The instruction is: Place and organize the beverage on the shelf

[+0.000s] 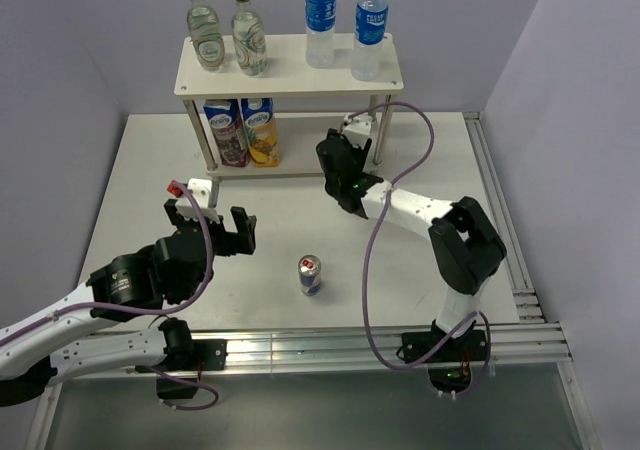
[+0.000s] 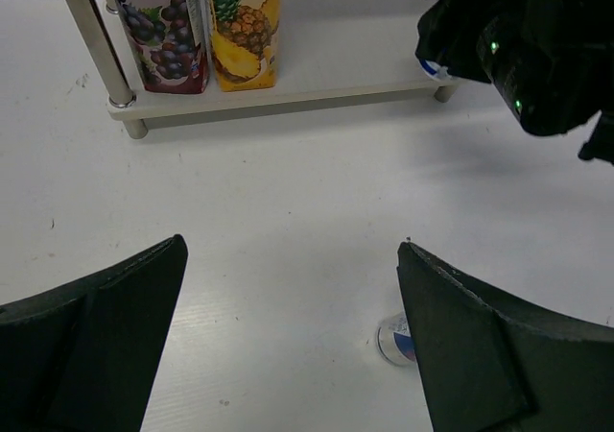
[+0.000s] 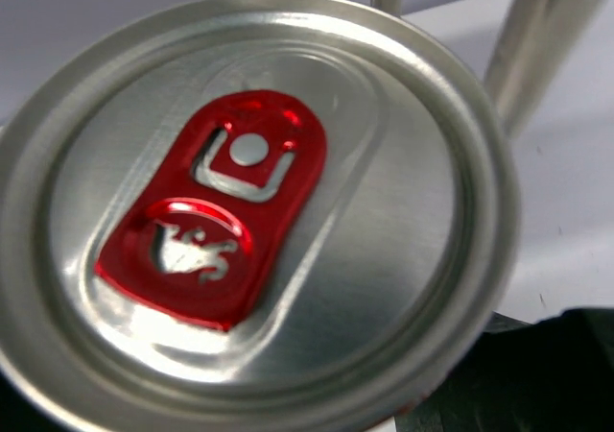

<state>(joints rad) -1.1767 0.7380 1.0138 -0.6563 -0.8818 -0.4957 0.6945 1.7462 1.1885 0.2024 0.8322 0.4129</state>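
The cream-white two-tier shelf stands at the back of the table. Its top board holds two glass bottles and two blue-capped water bottles. Two juice cartons stand on the left of the lower board and also show in the left wrist view. My right gripper is at the right end of the lower board, shut on a can whose silver top with a red tab fills the right wrist view. A second can stands upright on the table. My left gripper is open and empty, left of that can.
The shelf's metal posts stand at its corners, one close behind the held can. A rail runs along the table's near edge and another down the right side. The right arm's cable loops over the table.
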